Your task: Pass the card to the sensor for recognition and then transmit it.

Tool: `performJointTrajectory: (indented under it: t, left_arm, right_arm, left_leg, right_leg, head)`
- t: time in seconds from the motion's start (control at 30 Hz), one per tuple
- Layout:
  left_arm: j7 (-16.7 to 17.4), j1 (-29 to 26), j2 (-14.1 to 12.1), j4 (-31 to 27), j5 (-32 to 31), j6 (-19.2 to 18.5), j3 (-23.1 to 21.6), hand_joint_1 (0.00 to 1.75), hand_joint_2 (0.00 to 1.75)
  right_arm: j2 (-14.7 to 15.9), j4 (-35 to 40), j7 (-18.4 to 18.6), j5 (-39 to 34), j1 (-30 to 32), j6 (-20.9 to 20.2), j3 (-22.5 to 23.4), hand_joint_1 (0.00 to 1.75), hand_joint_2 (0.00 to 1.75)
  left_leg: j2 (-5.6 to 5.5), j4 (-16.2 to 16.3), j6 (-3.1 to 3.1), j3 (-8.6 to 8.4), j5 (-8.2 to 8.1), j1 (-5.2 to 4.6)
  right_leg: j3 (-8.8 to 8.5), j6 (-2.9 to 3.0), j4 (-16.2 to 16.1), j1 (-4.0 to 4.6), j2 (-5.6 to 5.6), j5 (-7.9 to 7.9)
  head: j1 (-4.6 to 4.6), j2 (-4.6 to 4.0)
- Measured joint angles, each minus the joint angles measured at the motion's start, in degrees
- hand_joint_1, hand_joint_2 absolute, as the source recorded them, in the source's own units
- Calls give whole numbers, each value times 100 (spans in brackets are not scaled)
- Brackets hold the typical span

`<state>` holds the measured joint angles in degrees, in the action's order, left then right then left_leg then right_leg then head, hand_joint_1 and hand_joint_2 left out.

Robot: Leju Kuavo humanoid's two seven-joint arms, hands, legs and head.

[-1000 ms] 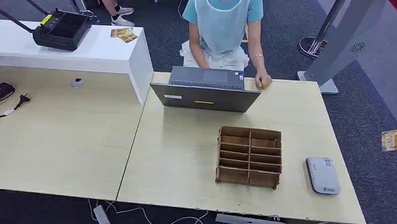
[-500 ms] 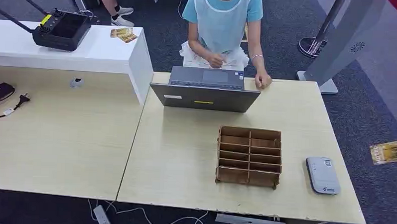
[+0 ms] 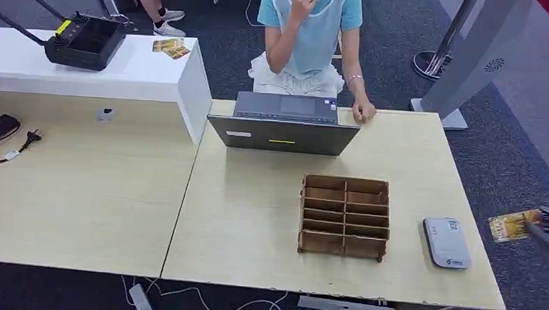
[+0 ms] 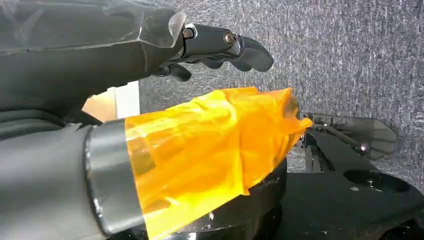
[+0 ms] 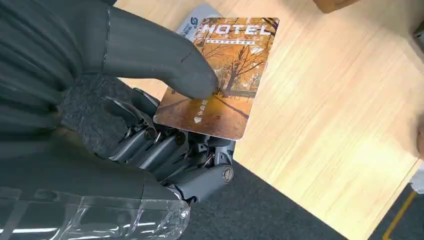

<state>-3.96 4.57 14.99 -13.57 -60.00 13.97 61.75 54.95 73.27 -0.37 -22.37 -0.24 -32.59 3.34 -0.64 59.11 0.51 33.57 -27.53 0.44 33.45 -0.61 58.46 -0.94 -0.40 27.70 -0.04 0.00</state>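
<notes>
organizer (image 3: 345, 217) left of sensor (image 3: 446, 242) | laptop (image 3: 284, 133) behind | card (image 3: 510, 225) beyond desk edge

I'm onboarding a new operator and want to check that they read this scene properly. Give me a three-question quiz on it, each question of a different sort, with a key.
1. True or false: the right hand holds the card pinched under its thumb.
2. Which word is printed on the card? A) BANK B) HOTEL C) METRO
3. Fill in: on the table, the wooden organizer stands between the laptop and the table's near edge, and the grey card reader lies to its ____ in the head view.

Key: 1 true; 2 B; 3 right.
</notes>
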Motion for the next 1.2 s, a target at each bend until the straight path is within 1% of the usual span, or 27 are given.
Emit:
performJointTrajectory:
  t: [0.07, 0.17, 0.23, 0.63, 0.9, 1.0, 1.17, 1.2]
  left_arm:
    - [13, 0, 0, 0, -22, -57, 0, 0, 0]
    - [46, 1, -37, 4, -59, -334, 0, 0, 0]
    - [59, 0, -48, 11, -61, -387, 0, 0, 0]
    - [96, 2, -79, 13, -77, -396, 0, 0, 0]
    - [105, 3, -79, 13, -89, -393, 0, 0, 0]
    - [105, 3, -79, 13, -103, -393, 0, 0, 0]
    - [107, 2, -81, 13, -114, -391, 0, 0, 0]
    - [139, 3, -79, 13, 31, -368, 2, 0, 0]
  right_arm:
    - [-93, -42, -48, 156, -35, 49, -37, 175, 175]
    - [-254, -109, -70, 376, -79, 159, -124, 175, 175]
    - [-342, -149, -61, 475, -137, 208, -179, 175, 175]
    - [-713, -295, -55, 781, -421, 212, -507, 175, 175]
    - [-940, -389, -46, 925, -573, 302, -728, 175, 175]
    - [-1006, -448, -70, 999, -623, 335, -802, 175, 175]
    - [-1028, -522, -81, 1050, -684, 385, -920, 175, 175]
    - [-1030, -538, -68, 1046, -674, 428, -938, 175, 175]
  left_leg:
    - [0, 0, 0, 0, 0, 0]
    - [0, -1, 0, 1, 0, 0]
    - [0, -1, 0, 0, 0, 0]
    - [0, -1, 0, 1, 0, 0]
    - [0, -1, 0, 2, 0, 0]
    - [0, -1, 0, 2, 0, 0]
    - [-1, -1, 0, 3, 0, 0]
    - [-1, 0, 1, -3, 0, 0]
  right_leg:
    - [0, 0, 0, 0, 0, 0]
    - [0, 0, 1, 0, -1, 0]
    - [0, 0, 1, 0, 0, 0]
    - [0, 0, 2, 0, -1, 0]
    - [0, 0, 2, 0, -1, 0]
    - [0, 0, 2, 0, -2, 0]
    - [-1, 0, 2, 0, -2, 0]
    - [3, 0, 0, 0, -1, 0]
  head:
    - [0, 0]
    - [0, 0]
    - [0, 0]
    - [0, 0]
    - [0, 0]
    - [0, 0]
    - [0, 0]
    - [0, 0]
